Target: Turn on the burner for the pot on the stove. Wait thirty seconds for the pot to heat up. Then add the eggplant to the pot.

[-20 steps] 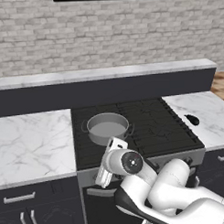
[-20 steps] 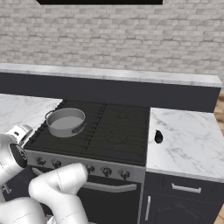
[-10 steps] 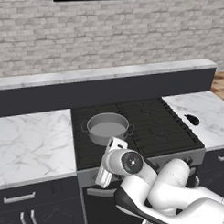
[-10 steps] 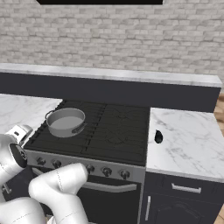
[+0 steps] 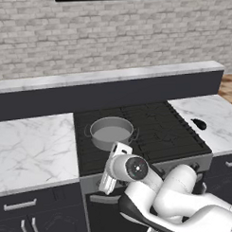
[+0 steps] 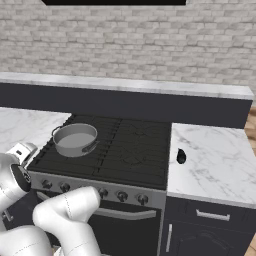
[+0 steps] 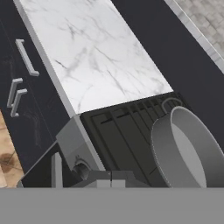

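Hand view: the camera looks along the gripper (image 7: 103,177) toward the left front corner of the stove (image 7: 76,140). The jaws are pressed together with nothing pinched between them, and they sit just in front of the grey front strip, at a round dark knob (image 7: 81,169). This placement fits the first step of the task: closed fingertips set against a knob suit pushing or twisting it, and the leftmost knob is the likely control for the burner under the pot. Whether the tips actually touch the knob cannot be determined here.

Left base view: the arm is folded low in front of the oven door, with the hand (image 5: 116,167) raised to the level of the knob strip, directly below the pot (image 5: 111,132). The pot stands upright on the front left burner (image 5: 96,151), which places it near the knob being addressed.

Pot appearance: squat, round, grey metal, no lid, one small dark handle on each side, interior bare. It covers about one ring of the grate. No flame is visible beneath it, so ignition cannot be confirmed.

Right base view: the eggplant (image 6: 181,156) lies on the marble desk (image 6: 215,165) to the right of the stove, near that desk's left edge and well apart from the pot. It is a small, nearly black, glossy oblong, not yet handled.
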